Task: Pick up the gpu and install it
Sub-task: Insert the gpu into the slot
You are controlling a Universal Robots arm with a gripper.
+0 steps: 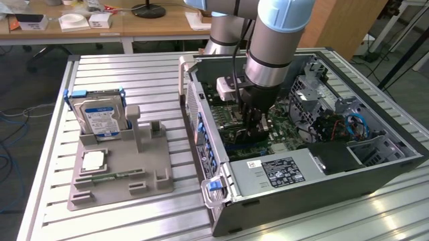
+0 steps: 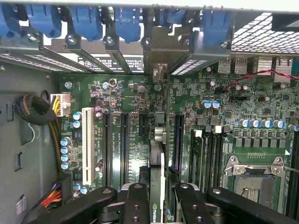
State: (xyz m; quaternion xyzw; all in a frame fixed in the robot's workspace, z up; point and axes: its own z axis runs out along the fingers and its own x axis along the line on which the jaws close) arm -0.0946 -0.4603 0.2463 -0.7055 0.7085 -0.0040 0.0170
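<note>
The gpu shows edge-on in the wrist view, a thin green card standing upright on the motherboard between the long black expansion slots. Its silver end bracket sits at the case's rear slot openings, under the blue clips. My gripper is shut on the gpu, with black fingers on either side of the card. In the exterior view my gripper reaches straight down into the open computer case, low over the motherboard. Whether the card is fully seated in its slot I cannot tell.
On the exterior view's left, a grey fixture holds a silver hard drive, a CPU chip and a RAM stick. The power supply, the drive cage and cables crowd the case. The empty CPU socket lies beside the slots.
</note>
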